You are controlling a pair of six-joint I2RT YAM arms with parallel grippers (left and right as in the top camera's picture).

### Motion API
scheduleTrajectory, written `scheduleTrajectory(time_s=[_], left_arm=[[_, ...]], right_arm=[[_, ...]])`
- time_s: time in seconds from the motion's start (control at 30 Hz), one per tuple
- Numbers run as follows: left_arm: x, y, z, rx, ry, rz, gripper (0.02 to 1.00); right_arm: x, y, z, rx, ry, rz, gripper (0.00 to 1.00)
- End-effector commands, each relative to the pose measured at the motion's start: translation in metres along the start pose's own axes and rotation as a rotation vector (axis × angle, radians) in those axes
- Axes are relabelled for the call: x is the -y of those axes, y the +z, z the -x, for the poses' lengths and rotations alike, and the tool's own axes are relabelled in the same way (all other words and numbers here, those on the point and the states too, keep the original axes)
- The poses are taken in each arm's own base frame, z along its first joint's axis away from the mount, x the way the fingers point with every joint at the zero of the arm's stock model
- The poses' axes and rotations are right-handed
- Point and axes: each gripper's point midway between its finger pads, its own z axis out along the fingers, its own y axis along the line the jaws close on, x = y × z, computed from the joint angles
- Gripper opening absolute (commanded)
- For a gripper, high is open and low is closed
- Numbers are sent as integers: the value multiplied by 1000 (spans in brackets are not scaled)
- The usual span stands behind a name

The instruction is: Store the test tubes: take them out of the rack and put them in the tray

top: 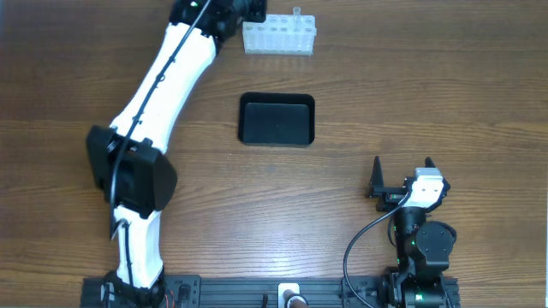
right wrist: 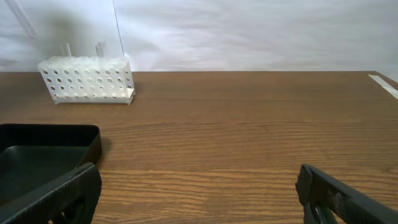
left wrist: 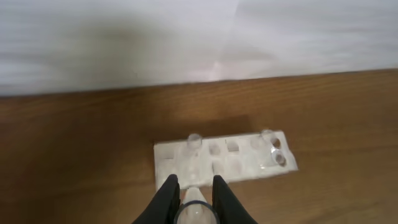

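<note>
Left arm over rack; tray well apart

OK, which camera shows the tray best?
The top view: it looks straight down on the whole tray, showing all four rim edges and the bare inside. The right wrist view catches one end of the tray, side-on from low down.

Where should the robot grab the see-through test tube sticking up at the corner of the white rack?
Pinch the clear plastic test tube by its bare top end, coming straight down from above. It stands upright, and the white holed rack hides its lower part.
</note>
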Motion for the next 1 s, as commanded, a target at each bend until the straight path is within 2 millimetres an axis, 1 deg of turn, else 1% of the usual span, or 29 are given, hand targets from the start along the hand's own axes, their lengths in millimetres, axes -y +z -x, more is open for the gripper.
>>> scheduleTrajectory(time_s=[0.03,0.17,0.27,0.37,0.43,0.6,0.73,0.97,1.0], left_arm=[[14,-37,-13,-103,-94,-74,40],[23,-45,-60,-310,-151,-118,40],[21,-52,-98,-470,-179,-89,40],[17,-51,-129,-589,-172,-51,40],[17,-47,-142,-635,-168,-37,40],[20,-25,-169,-707,-150,-12,51],[16,-9,-189,-758,-146,13,56],[11,9,-216,-826,-145,39,56],[10,13,-222,-843,-145,46,56]], right_arm=[[1,0,-2,0,4,-2,991],[1,0,-2,0,4,-2,993],[1,0,-2,0,4,-2,991],[1,0,-2,0,4,-2,993],[1,0,-2,0,4,-2,993],[1,0,-2,0,4,-2,993],[1,0,-2,0,4,-2,993],[1,0,-2,0,4,-2,993],[1,0,-2,0,4,-2,993]])
